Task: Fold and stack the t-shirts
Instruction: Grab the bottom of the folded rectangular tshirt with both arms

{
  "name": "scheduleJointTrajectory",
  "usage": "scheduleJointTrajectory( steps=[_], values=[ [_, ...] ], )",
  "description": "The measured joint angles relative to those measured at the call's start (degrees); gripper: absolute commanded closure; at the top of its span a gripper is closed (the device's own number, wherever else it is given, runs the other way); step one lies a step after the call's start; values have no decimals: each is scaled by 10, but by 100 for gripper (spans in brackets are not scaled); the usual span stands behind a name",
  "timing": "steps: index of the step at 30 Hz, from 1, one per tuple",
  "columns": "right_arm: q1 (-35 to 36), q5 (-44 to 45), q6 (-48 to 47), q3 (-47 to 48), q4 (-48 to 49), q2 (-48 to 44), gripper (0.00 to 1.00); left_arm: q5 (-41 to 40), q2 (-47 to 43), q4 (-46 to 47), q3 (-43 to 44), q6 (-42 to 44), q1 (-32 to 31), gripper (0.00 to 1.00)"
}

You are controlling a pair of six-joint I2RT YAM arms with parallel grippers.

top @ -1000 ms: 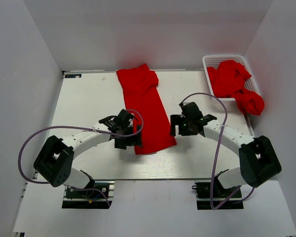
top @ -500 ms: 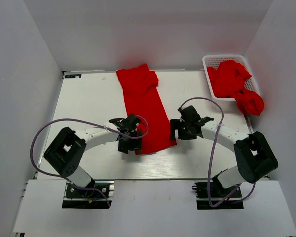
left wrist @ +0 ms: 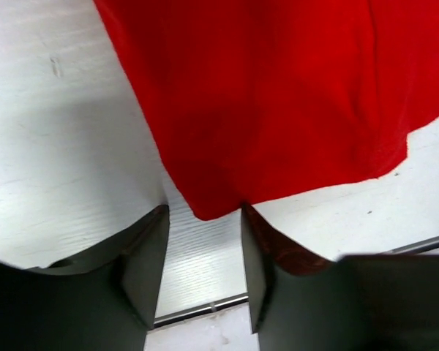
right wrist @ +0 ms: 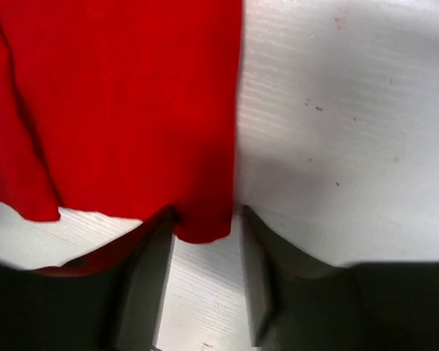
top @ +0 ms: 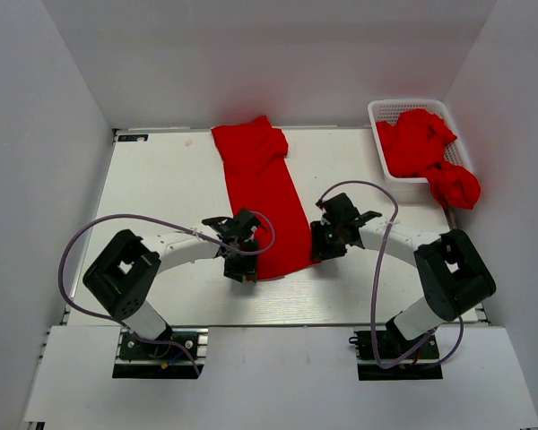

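Both sets of fingers, parted, straddle t-shirt corners.

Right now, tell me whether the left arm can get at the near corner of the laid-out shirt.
Probably yes: the left tool is open, the near corner of the red shirt lies between its fingers on the table, and nothing else is in the way.

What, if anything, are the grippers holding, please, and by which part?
Nothing yet: the left gripper and right gripper are both open, each straddling a near corner of the spread t-shirt.
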Motion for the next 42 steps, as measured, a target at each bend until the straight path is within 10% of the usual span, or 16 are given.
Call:
scheduleJointTrajectory(
  steps=[7, 9, 29, 42],
  values=[
    [0, -15, -5, 3, 4, 16, 100, 26, 4, 16, -9, -14, -13, 77],
    [0, -19, -6, 3, 4, 16, 100, 31, 7, 19, -10, -19, -17, 100],
    [2, -36, -5, 4, -58, -66, 100, 42, -45, -51, 17, -23, -32, 100],
    [-2, 24, -23, 193, -110, 14, 100, -73, 11, -111, 181, -21, 20, 100]
  ],
)
